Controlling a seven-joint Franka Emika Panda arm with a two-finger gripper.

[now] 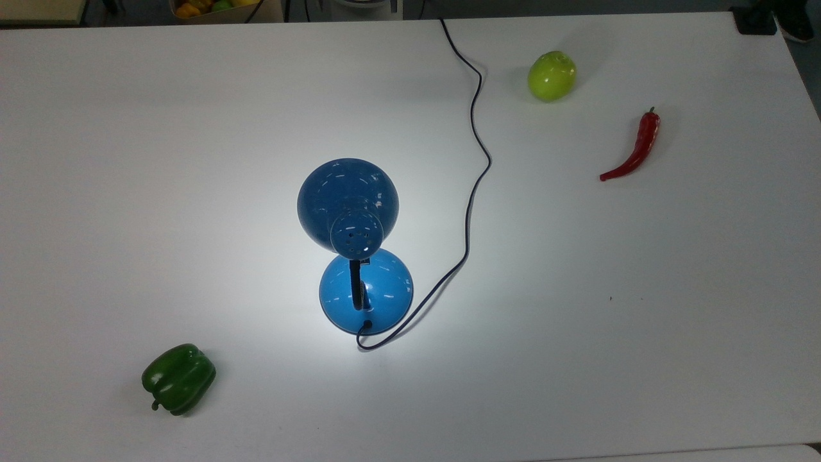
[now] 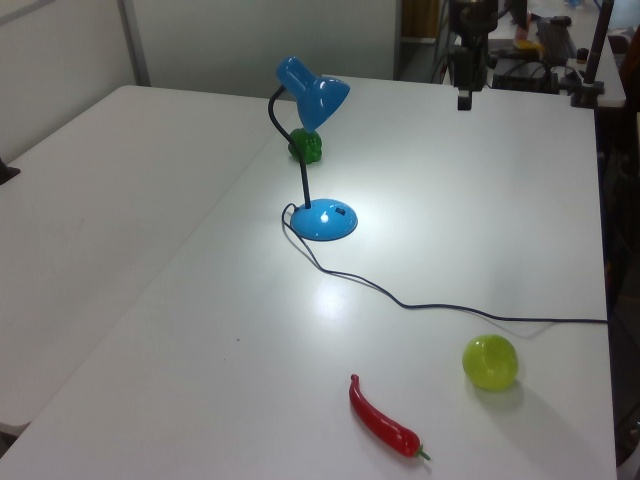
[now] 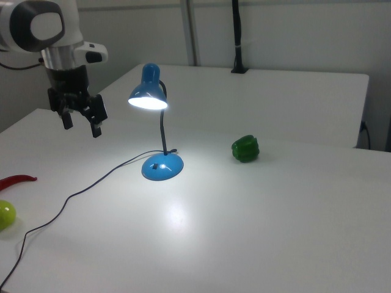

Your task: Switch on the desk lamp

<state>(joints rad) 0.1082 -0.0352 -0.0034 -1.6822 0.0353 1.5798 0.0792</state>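
The desk lamp [image 3: 156, 110] stands mid-tabletop [image 3: 256, 213], lit, its glow pooling on the white surface. The gripper [image 3: 80, 120] hangs in the air well off to the right view's left, fingers spread, holding nothing

Lamp [image 1: 349, 212] near the middle of the table [image 1: 641, 321] in the top view, pepper [image 1: 178, 378] at the top view's lower left, apple [image 1: 551, 76] and chili [image 1: 635, 147] at the top view's upper right, cord [image 1: 473, 167] between lamp and apple, gripper [image 3: 80, 121] above the table at the right view's left, well apart from the lamp.
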